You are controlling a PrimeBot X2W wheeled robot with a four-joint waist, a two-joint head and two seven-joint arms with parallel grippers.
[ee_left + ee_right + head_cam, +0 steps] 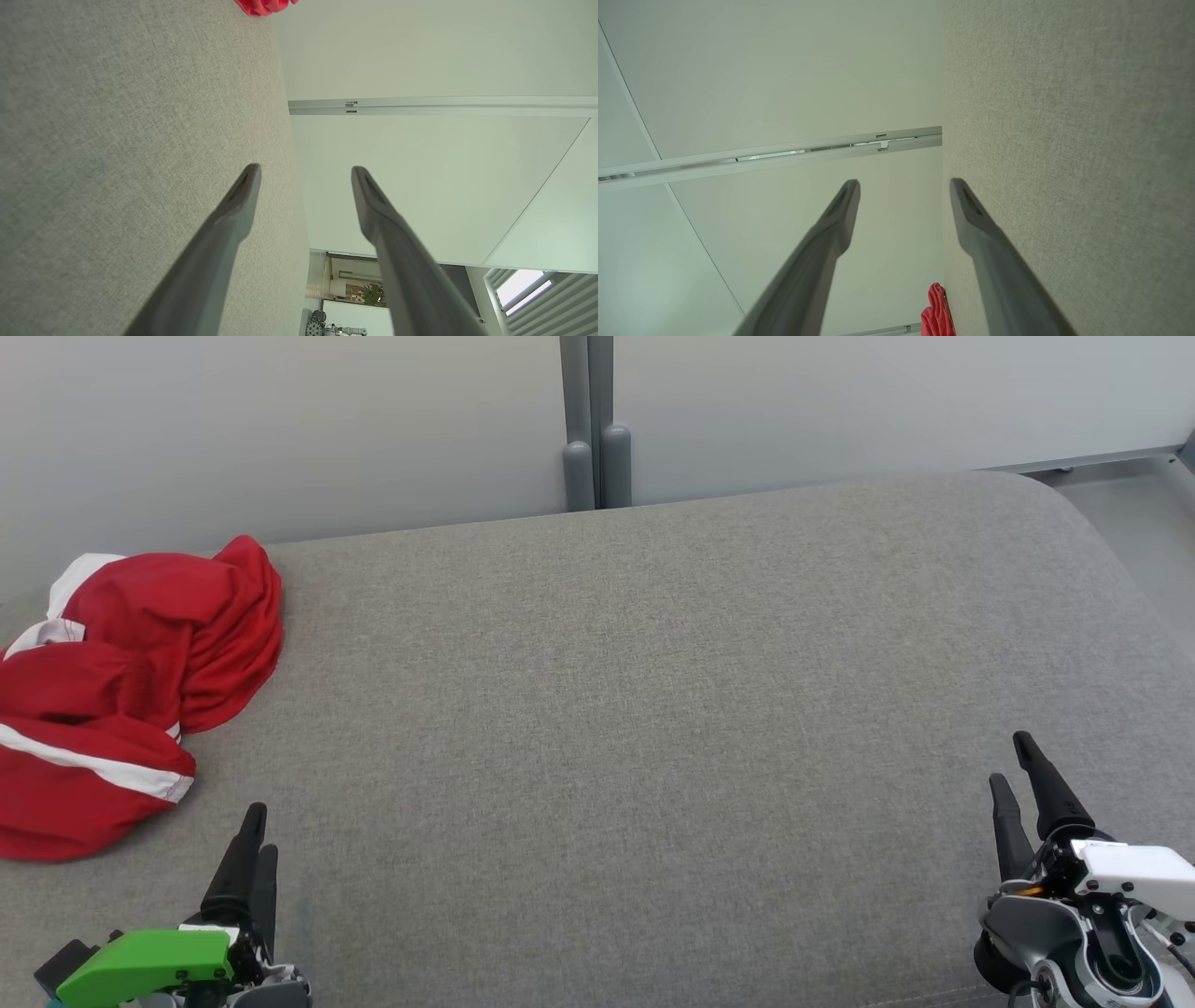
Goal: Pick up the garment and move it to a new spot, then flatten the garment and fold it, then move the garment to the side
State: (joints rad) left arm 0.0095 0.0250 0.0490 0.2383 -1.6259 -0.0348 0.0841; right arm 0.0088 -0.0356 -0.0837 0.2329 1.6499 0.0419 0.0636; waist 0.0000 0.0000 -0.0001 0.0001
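Head view: red garment with white stripes (121, 681) lies crumpled at the far-left end of the grey upholstered surface (616, 709), partly cut by the frame's left edge, heap running roughly near-to-far. Left gripper (261, 829) is near the heap's near-right corner, fingers spread, holding nothing; right gripper (1012, 758), also spread and empty, is well apart at the opposite end. Left arm looks the nearer one, with the garment ahead and to its left, so the pick probably calls for a forward-left reach.
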